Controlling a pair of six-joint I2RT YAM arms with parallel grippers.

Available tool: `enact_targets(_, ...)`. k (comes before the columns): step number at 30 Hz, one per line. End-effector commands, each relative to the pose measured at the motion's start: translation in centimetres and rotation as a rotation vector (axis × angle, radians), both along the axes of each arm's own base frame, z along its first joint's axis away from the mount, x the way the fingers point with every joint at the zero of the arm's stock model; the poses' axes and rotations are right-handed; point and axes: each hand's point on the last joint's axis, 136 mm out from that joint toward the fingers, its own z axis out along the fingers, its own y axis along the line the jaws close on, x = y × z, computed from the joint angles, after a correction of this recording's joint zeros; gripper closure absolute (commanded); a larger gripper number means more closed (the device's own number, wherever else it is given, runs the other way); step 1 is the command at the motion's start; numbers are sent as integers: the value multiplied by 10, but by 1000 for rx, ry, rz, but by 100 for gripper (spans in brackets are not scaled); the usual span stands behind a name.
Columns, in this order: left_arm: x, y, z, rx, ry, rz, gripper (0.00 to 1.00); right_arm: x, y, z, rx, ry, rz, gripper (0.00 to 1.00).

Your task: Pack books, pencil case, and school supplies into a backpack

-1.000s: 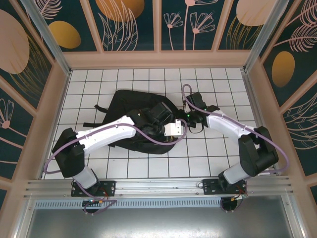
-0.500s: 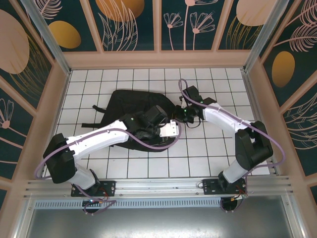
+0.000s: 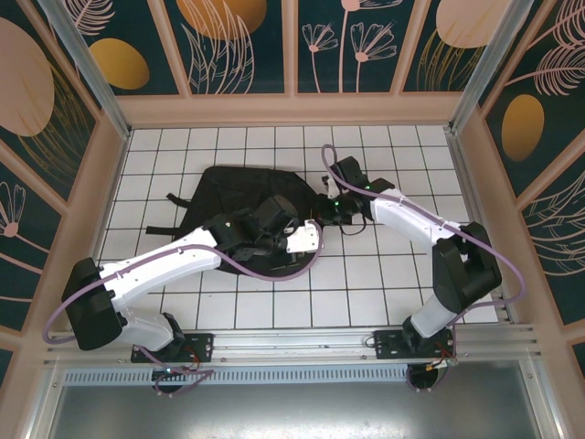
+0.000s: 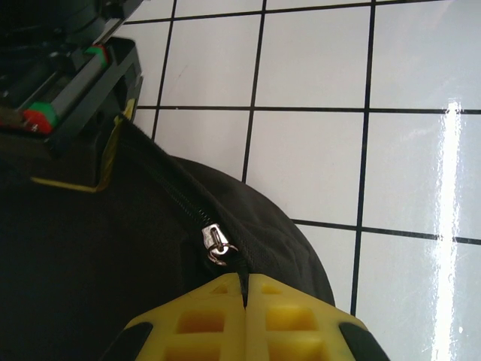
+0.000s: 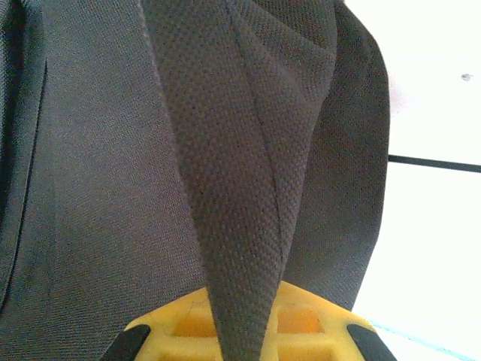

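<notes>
Now my right pincer [image 5: 240, 323] clamps a fold of the backpack [image 3: 228, 187], which lies mid-counter [image 3: 274, 302], to brace it. My left pincer [image 4: 244, 301] is closed just behind the zip slider [image 4: 217, 245], apparently pinching its tab to draw the zip.

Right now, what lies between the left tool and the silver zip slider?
Left wrist view: only a short dark strip at the zip line of the backpack; the slider sits just ahead of the shut left tool.

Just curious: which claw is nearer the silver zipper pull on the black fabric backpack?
Left. The left gripper sits shut at the silver zipper pull; the right gripper pinches the black backpack farther off.
</notes>
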Motion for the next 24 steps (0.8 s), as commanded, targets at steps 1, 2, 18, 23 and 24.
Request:
enact_targets(1, 0, -14, 23, -49, -64, -55, 100, 14, 19, 17, 32, -108, 52, 100)
enact_targets(2, 4, -14, 23, -43, -74, -53, 100, 11, 20, 17, 29, -110, 58, 100)
enact_targets(18, 4, -3, 39, -52, 7, -30, 100, 9, 7, 5, -20, -111, 40, 100)
enact_targets(23, -20, 28, 19, 38, 91, 17, 100, 15, -5, 5, -21, -114, 6, 100)
enact_targets(24, -24, 35, 15, 50, 99, 29, 100, 15, -5, 5, -22, -114, 7, 100)
